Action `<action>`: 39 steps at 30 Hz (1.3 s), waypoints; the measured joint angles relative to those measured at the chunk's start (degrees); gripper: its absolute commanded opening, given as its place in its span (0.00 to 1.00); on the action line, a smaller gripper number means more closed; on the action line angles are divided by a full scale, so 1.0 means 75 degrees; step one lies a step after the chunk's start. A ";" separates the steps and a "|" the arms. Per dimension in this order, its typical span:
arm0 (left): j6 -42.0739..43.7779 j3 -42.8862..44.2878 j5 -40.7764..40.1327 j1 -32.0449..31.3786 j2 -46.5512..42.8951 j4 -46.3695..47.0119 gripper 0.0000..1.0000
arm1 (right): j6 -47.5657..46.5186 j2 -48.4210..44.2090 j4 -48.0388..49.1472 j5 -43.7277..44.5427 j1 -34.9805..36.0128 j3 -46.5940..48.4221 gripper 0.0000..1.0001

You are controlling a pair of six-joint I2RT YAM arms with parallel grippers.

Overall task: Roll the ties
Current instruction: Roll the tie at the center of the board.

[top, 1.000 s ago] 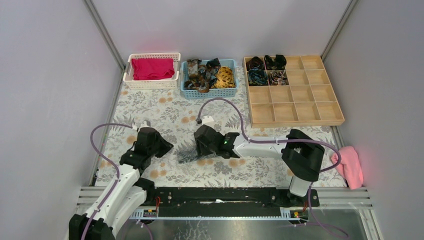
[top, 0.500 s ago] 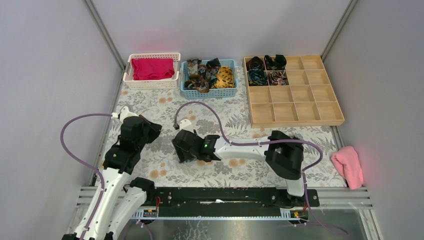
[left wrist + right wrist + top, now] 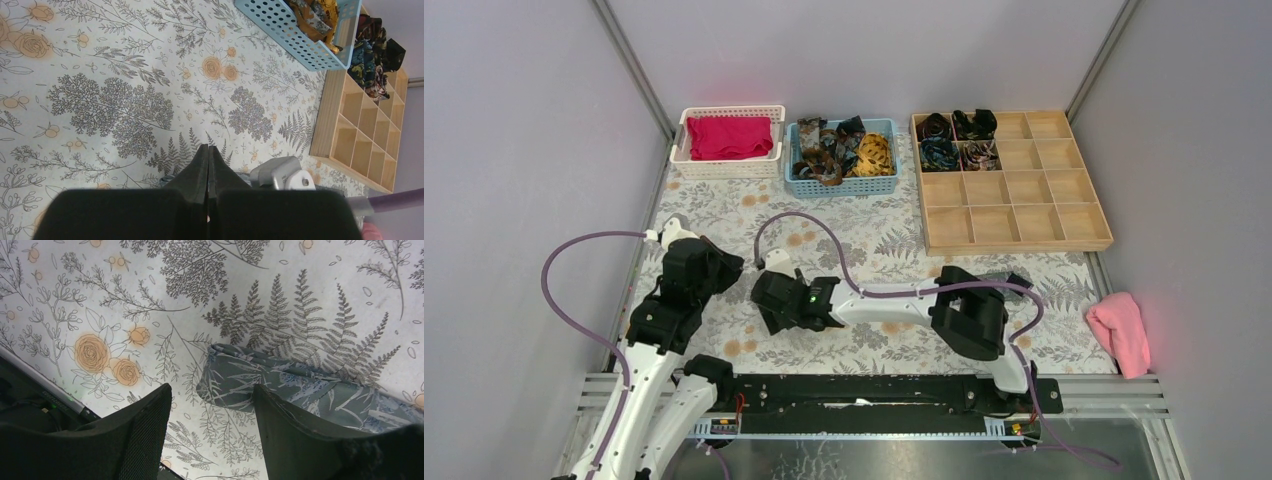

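A grey-teal leaf-patterned tie (image 3: pixel 300 390) lies flat on the floral table cover, its folded end just past my fingertips and close to the right-hand finger (image 3: pixel 300 440). My right gripper (image 3: pixel 211 387) hangs open over that end, holding nothing. Seen from above, the right gripper (image 3: pixel 769 308) covers this tie. To its left, my left gripper (image 3: pixel 732 270) is shut and empty, its fingertips (image 3: pixel 207 148) pressed together above bare cloth. Several loose ties (image 3: pixel 839 148) fill the blue basket (image 3: pixel 842 187). Rolled ties (image 3: pixel 954 138) sit in the back-left cells of the wooden tray (image 3: pixel 1014 243).
A white basket (image 3: pixel 724 168) with a magenta cloth (image 3: pixel 729 137) stands at the back left. A pink cloth (image 3: pixel 1124 330) lies off the table's right edge. Purple cables (image 3: pixel 864 280) loop over both arms. The right wrist camera housing (image 3: pixel 282 172) shows close beside my left fingers.
Both arms have shifted left along the table. The right gripper's jaws have opened wider, and its elbow has swung left. The left gripper has pulled back to the left, still shut.
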 measured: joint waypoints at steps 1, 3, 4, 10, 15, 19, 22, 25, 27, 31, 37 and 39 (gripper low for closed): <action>0.0029 0.0000 0.0000 0.0000 -0.0009 -0.0017 0.00 | 0.0032 0.0070 -0.0099 0.0082 0.0061 0.0119 0.68; 0.0082 0.0000 0.0003 0.0000 -0.0023 -0.0041 0.00 | 0.0108 0.0195 -0.0315 0.0166 0.0160 0.0344 0.68; 0.0099 0.0000 0.0003 0.0000 -0.0029 -0.0041 0.00 | 0.0157 0.0280 -0.0393 0.0195 0.0201 0.0469 0.68; 0.0178 0.0000 0.0006 0.0000 -0.0064 -0.0064 0.00 | 0.0452 0.0764 -0.0752 0.0286 0.0274 0.0892 0.68; 0.0245 0.0003 0.0047 0.0000 -0.0134 -0.0061 0.00 | 0.0606 0.1279 -0.1160 0.0466 0.0274 0.1297 0.68; 0.0274 0.0003 0.0082 0.0000 -0.0192 -0.0061 0.00 | 0.0641 0.1510 -0.1425 0.0746 0.0280 0.1667 0.66; 0.0283 0.0003 0.0128 0.0000 -0.0207 -0.0061 0.00 | 0.0641 0.1568 -0.1539 0.0903 0.0280 0.1775 0.60; 0.0286 0.0003 0.0195 0.0000 -0.0230 -0.0058 0.00 | 0.0638 0.1603 -0.1682 0.1055 0.0248 0.1845 0.53; 0.0283 0.0003 0.0221 0.0000 -0.0236 -0.0052 0.00 | 0.0641 0.1667 -0.1795 0.1099 0.0213 0.1944 0.49; 0.0283 -0.0003 0.0326 0.0000 -0.0230 -0.0026 0.00 | 0.0638 0.1725 -0.1903 0.1093 0.0122 0.2046 0.41; 0.0286 -0.0076 0.0423 0.0000 -0.0175 0.0009 0.00 | 0.0597 0.1722 -0.1746 0.1072 -0.0017 0.1953 0.29; 0.0286 -0.0105 0.0423 0.0000 -0.0175 0.0017 0.00 | 0.0557 0.1577 -0.1405 0.1055 -0.0064 0.1652 0.27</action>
